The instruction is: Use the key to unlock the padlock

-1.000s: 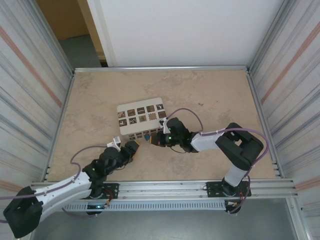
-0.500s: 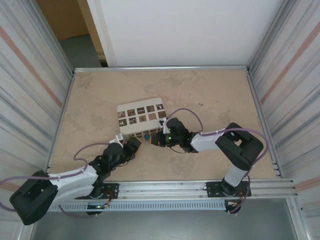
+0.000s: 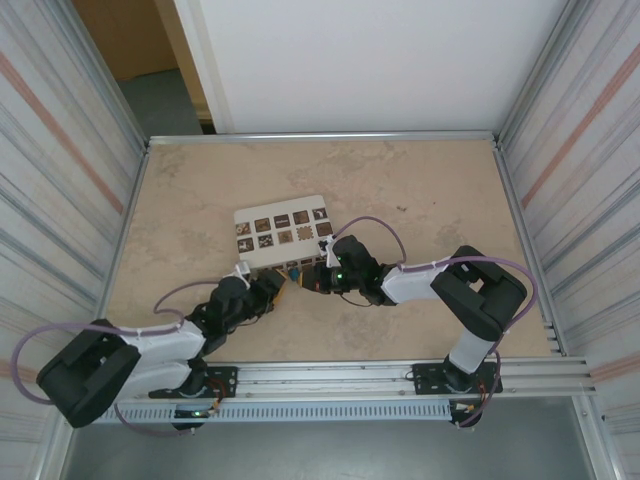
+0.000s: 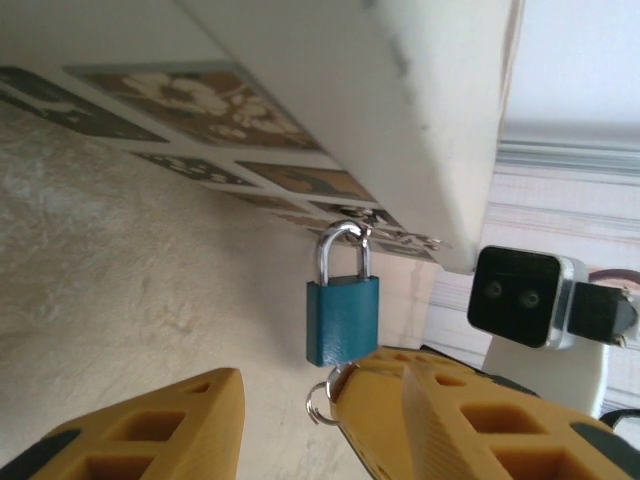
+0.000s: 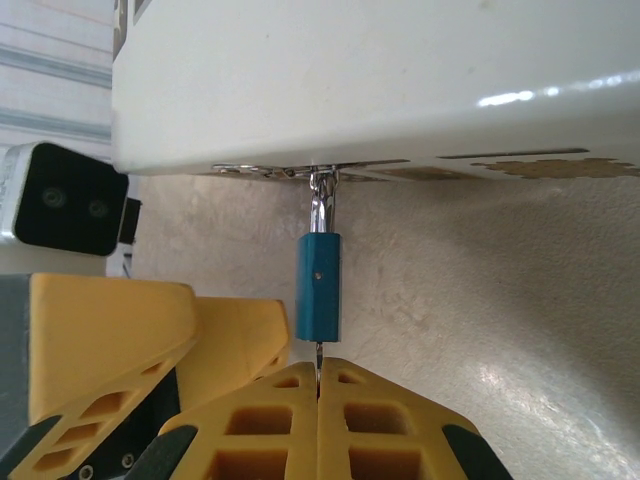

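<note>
The left gripper (image 3: 274, 291) has been brought closer to the padlock (image 4: 342, 320), which hangs from the edge of the white box (image 4: 330, 90); its jaws are left apart and empty. The key (image 5: 318, 356) is clenched in the right gripper (image 5: 318, 380) at the padlock's underside, so bracing for the turn seems prepared.

Padlock (image 5: 319, 285) hanging under the box (image 5: 400, 80) edge, straight ahead of the right claw (image 5: 318, 378), key (image 5: 317, 355) between its tips entering the padlock's underside, left claw (image 3: 279, 291) just left of it, desk (image 3: 420, 200) beneath.
</note>
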Motion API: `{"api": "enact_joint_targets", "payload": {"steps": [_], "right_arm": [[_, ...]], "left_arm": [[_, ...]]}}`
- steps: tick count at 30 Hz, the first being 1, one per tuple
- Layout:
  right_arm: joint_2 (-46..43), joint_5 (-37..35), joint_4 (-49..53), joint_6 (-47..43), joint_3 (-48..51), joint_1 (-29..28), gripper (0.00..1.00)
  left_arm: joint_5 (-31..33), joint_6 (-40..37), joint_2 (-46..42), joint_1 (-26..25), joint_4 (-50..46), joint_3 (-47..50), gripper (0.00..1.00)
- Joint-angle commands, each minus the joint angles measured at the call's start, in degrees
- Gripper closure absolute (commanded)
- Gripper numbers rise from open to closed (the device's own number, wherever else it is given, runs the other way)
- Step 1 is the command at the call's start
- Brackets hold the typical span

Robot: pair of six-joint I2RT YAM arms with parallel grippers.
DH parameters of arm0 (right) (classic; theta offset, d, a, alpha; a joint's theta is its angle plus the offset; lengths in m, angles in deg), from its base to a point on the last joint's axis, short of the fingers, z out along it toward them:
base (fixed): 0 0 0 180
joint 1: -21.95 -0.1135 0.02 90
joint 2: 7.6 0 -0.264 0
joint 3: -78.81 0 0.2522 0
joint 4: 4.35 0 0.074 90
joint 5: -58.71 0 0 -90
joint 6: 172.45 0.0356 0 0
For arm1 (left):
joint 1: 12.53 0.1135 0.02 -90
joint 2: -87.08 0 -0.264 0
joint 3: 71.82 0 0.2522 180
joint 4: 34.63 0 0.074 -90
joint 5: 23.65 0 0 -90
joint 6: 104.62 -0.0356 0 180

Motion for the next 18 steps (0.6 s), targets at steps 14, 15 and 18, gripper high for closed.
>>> {"api": "enact_joint_targets", "payload": {"steps": [14, 15, 18], "right_arm": [[0.46, 0.64, -2.29, 4.24, 0.13, -0.06, 1.0], [0.51, 0.64, -2.39, 4.36, 0.06, 0.02, 1.0], [0.48, 0.72, -2.65, 4.61, 0.22, 0.17, 1.0]], "left_arm": [[-6.14, 2.3, 16.88, 2.92, 17.38, -4.99, 0.58], [-6.41, 2.32, 17.49, 2.9, 17.48, -5.26, 0.58], [-6.55, 2.77, 19.59, 2.92, 18.84, -5.75, 0.61]]}}
